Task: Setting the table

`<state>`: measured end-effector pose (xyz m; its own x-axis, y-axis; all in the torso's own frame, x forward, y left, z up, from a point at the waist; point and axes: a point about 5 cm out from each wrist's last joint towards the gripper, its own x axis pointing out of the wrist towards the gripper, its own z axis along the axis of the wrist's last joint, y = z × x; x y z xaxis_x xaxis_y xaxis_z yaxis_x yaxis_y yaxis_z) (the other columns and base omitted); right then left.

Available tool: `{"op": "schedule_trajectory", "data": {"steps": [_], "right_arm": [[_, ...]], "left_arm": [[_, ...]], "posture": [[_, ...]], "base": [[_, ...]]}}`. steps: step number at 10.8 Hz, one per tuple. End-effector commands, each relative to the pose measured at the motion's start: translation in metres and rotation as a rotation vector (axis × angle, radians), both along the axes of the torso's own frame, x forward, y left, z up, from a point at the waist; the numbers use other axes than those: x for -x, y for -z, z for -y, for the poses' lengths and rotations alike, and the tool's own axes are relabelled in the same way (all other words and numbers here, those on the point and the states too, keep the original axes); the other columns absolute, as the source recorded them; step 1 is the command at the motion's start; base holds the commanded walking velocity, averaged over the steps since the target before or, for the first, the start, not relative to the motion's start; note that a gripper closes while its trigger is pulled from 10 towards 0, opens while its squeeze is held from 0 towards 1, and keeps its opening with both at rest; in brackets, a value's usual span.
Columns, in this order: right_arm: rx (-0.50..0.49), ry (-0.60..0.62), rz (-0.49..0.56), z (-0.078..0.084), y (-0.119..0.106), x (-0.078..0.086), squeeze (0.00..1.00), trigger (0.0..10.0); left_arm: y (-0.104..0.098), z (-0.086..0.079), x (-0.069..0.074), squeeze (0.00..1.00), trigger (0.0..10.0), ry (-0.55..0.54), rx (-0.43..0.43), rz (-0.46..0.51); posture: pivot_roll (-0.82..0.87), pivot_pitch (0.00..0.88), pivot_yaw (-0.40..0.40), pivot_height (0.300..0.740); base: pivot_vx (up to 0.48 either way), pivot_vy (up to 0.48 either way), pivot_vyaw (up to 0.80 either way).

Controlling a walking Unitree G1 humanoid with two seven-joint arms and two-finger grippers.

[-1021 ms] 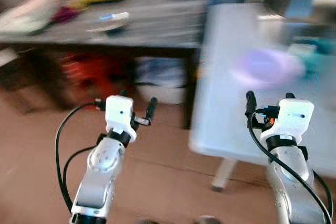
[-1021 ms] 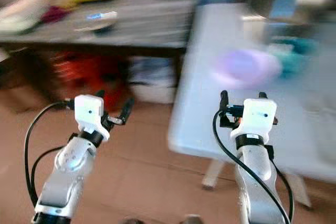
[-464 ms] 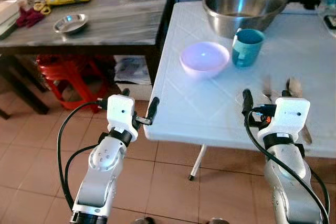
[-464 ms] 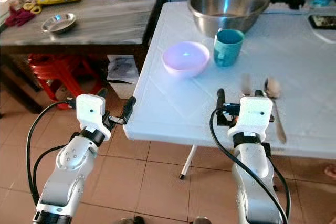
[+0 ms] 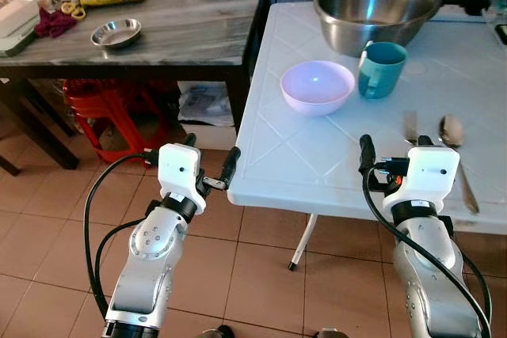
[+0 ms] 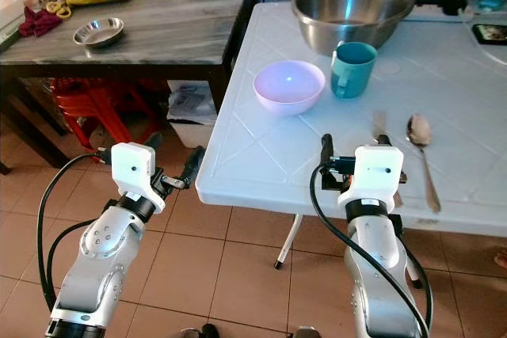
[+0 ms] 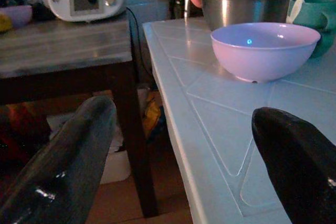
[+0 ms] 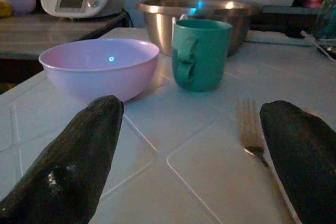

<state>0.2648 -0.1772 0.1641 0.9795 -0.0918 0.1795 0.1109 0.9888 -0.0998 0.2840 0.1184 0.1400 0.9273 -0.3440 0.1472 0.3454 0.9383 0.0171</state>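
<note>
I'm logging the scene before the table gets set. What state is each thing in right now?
Pink bowl: upright, empty, on the white table.
Teal mug: upright, beside the bowl.
Steel mixing bowl: upright, behind the mug.
Fork: lying flat.
Spoon: lying flat, bowl up.
Left tool: open, holding nothing, off the table's edge.
Right tool: open, holding nothing, over the table.

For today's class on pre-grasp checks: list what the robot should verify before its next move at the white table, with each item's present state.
1. Right end effector open: ok.
2. Left end effector open, beside the white table edge: ok.
3. Fork and spoon lie flat, apart from each other: ok.
4. Pink bowl upright, apart from the teal mug: ok.
5. Steel bowl contents: cannot tell.
</note>
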Motion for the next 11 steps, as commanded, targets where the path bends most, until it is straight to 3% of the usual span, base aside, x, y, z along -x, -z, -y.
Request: {"op": "schedule_trajectory", "data": {"steps": [1,11], "right_arm": [[-0.004,-0.001,0.004,-0.0014,0.0009,0.0011,0.00,10.0],[0.013,-0.041,0.003,-0.0085,0.0030,0.0029,0.00,10.0]], "left_arm": [[-0.0014,-0.0034,0.0022,0.00,10.0,-0.002,-0.004,0.009],[0.0000,0.0006,0.0035,0.00,10.0,0.027,-0.002,0.005]], "posture": [[-0.13,0.151,0.127,0.740],[-0.14,0.156,0.129,0.740]], "base": [[0.000,0.000,0.00],[0.272,0.000,0.00]]}}
